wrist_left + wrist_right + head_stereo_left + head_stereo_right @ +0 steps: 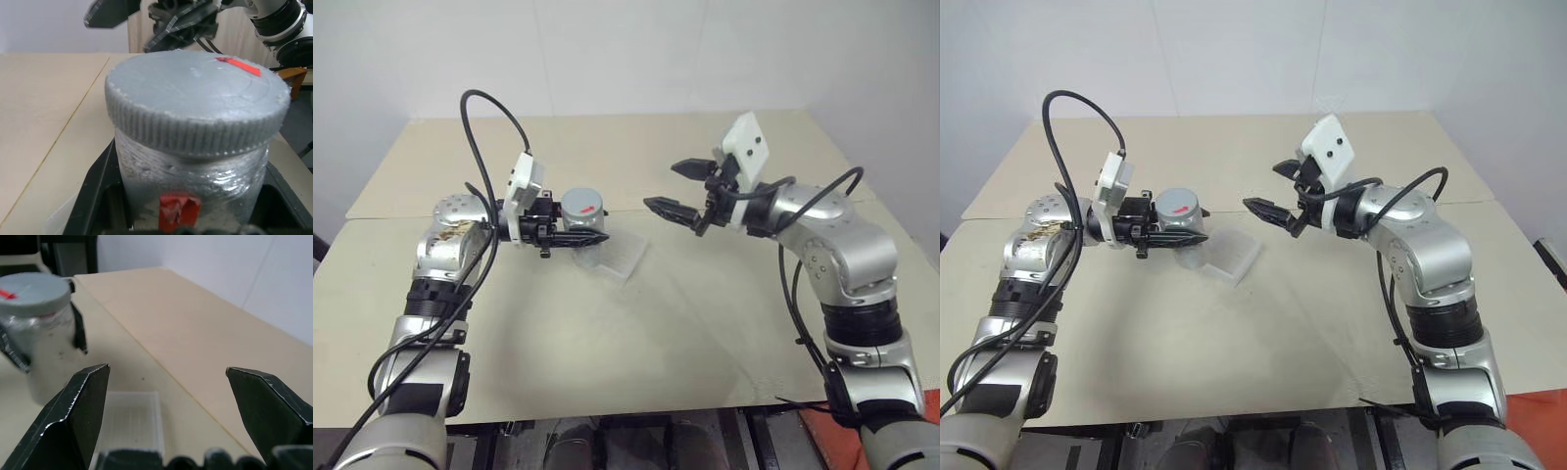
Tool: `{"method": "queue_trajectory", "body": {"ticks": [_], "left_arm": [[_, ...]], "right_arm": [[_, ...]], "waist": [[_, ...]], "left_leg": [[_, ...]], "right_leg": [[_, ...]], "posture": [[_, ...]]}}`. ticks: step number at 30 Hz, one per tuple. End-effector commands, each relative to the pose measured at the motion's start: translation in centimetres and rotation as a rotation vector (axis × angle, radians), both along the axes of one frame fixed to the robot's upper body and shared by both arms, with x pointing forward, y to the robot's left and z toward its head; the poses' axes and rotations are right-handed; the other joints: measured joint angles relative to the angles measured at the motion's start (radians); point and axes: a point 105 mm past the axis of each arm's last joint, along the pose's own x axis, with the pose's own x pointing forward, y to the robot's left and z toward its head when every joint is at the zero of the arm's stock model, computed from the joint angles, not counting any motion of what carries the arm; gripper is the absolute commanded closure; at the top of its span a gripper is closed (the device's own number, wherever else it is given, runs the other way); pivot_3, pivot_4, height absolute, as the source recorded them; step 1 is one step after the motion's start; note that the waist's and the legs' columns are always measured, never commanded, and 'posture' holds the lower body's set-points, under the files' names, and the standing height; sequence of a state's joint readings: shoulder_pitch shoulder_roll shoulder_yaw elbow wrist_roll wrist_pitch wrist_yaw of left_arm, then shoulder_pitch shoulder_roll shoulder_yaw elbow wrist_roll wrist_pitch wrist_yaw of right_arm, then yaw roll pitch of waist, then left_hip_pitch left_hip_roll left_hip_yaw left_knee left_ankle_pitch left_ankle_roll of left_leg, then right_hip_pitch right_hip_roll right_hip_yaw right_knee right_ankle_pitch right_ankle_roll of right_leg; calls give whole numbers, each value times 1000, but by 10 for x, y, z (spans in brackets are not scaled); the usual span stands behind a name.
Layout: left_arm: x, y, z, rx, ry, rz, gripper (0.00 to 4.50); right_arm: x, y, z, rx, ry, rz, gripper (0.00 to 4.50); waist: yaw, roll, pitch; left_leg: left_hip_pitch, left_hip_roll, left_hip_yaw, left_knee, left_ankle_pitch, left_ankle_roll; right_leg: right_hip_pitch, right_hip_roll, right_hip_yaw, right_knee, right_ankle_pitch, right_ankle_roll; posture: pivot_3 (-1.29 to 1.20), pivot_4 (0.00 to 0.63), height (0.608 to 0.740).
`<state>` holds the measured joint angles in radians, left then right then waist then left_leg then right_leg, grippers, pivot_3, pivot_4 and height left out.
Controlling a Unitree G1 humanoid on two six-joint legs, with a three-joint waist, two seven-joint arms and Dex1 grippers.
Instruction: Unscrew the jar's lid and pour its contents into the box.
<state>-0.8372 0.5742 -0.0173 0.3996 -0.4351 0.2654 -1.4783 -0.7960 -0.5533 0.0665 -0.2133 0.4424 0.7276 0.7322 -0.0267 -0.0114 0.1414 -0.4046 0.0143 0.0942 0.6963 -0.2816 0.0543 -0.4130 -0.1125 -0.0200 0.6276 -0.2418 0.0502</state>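
Observation:
My left gripper (593, 228) is shut on the jar (579, 219) and holds it upright above the table, over the near-left edge of the box (613, 258). The jar is silver-grey with a red label piece (179, 211) on its side. The lid (195, 103), a ribbed grey cap with a red strip on top, sits on the jar. The contents are hidden inside. The clear, ribbed box (132, 423) lies flat on the table. My right gripper (672, 188) hangs open and empty to the right of the jar, level with it and apart from it, fingers (80, 406) pointing toward it.
The beige table (636, 343) is made of two boards with a seam (401, 217) running across it. A pale wall stands behind the far edge. Bare tabletop lies in front of the box and to its right.

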Motion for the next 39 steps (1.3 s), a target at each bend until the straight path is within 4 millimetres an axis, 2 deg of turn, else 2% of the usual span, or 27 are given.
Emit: {"method": "queue_trajectory", "body": {"ticks": [1, 3, 8, 10, 14, 19, 26, 39], "left_arm": [[3, -2, 14, -35, -49, 10, 2496], [6, -6, 15, -42, -44, 13, 2496], [13, -15, 13, -45, -41, 15, 2496], [14, -20, 14, -55, -49, 5, 2496], [15, -25, 15, -60, -56, -12, 2496], [15, -26, 16, -61, -61, -16, 2496], [14, -24, 15, -58, -60, -17, 2496], [12, -18, 17, -56, -59, -12, 2496]], "right_arm": [[-21, 5, 18, 7, -82, 97, 61], [-30, 15, 24, 23, -95, 153, 61], [-35, 39, 31, 37, -137, 202, 61], [-33, 54, 32, 33, -152, 213, 61], [-25, 72, 31, 20, -159, 179, 61], [-15, 83, 33, 32, -154, 141, 61], [-3, 86, 31, 45, -133, 97, 61], [3, 60, 21, 20, -92, 59, 61]], "waist": [[5, 0, 0], [9, 0, 0], [10, 0, 0], [8, 0, 0], [7, 0, 0], [6, 0, 0], [1, 0, 0], [-14, 0, 0]], "left_leg": [[0, 0, 0, 0, 0, 0], [0, 0, 0, 0, 0, 0], [0, 0, 0, 0, 0, 0], [0, 0, 0, 0, 0, 0], [0, 0, 0, 0, 0, 0], [0, 0, 0, 0, 0, 0], [0, 0, 0, 0, 0, 0], [0, 0, 0, 0, 0, 0]], "right_leg": [[0, 0, 0, 0, 0, 0], [0, 0, 0, 0, 0, 0], [0, 0, 0, 0, 0, 0], [0, 0, 0, 0, 0, 0], [0, 0, 0, 0, 0, 0], [0, 0, -1, 1, 0, 0], [0, 0, -2, 1, 0, 0], [0, 0, -2, 1, 0, 0]], "posture": [[0, 150, 740], [0, 150, 740], [0, 150, 740], [0, 150, 740], [0, 150, 740], [0, 150, 740], [0, 150, 740], [0, 150, 740]]}}
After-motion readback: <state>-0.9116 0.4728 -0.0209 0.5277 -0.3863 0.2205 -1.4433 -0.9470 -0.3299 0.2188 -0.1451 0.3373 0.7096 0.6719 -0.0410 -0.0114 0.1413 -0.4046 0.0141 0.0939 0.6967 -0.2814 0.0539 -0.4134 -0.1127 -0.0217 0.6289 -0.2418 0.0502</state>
